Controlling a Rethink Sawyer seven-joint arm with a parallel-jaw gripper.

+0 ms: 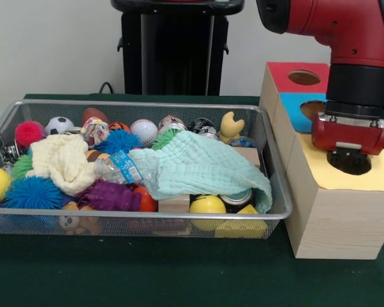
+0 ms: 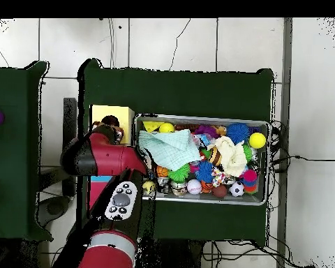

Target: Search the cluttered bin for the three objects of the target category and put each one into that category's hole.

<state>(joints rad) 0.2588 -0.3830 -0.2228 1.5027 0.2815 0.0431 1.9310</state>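
The wire mesh bin lies at the left of the table, full of toys and cloths; it also shows in the overhead view. One knotted rope ball in mixed colours sits near the bin's far left side, beside a soccer ball. I see no other rope ball; cloths cover much of the pile. My gripper hangs right over the hole in the yellow top of the wooden box, outside the bin. Its end is hidden at the hole. In the overhead view the gripper is at the yellow box top.
The box also has a red top with a hole and a blue top with a hole. A mint cloth, a cream cloth, a plastic bottle, a baseball and spiky balls fill the bin.
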